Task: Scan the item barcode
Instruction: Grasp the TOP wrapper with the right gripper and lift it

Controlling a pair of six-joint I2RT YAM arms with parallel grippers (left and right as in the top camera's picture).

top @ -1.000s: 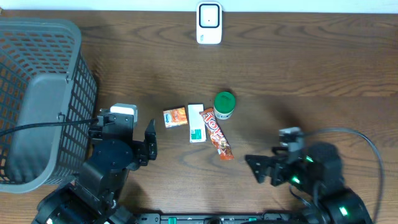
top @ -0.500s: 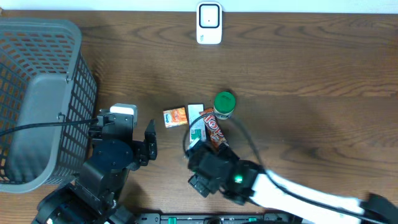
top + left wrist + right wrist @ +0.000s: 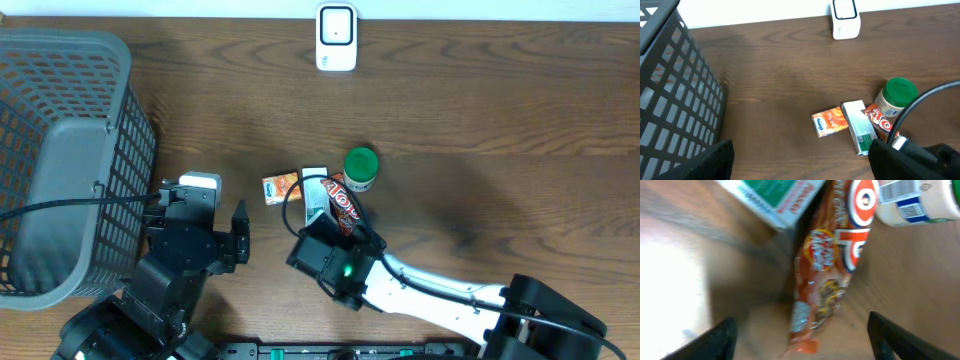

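Hovering low over the near end of the candy bar (image 3: 826, 280), the right gripper (image 3: 800, 330) has its jaws spread wide, one finger on either side of the wrapper. Neither finger appears to press on it, though the wrist view is blurred and light contact cannot be ruled out. The bar is not lifted.

The orange-red bar lies flat on the wooden table (image 3: 500, 120) near its middle, running from far-left to near-right. In the overhead view its near end is hidden under the right arm, which stretches in from the near-right corner.

A green-lidded jar (image 3: 361, 169) stands upright just beside the bar's far end, on its right, with a barcode label showing on its white body. A white and green box (image 3: 316, 192) lies along the bar's left side, close against it. An orange tissue pack (image 3: 281, 188) lies just left of the box.

The white scanner (image 3: 336, 37) stands at the far edge of the table, well apart from the cluster of items and from both arms.

The left gripper (image 3: 800, 167) hangs open and empty to the near left of the items, facing them but apart from them. A grey mesh basket (image 3: 60, 150) fills the table's left side.
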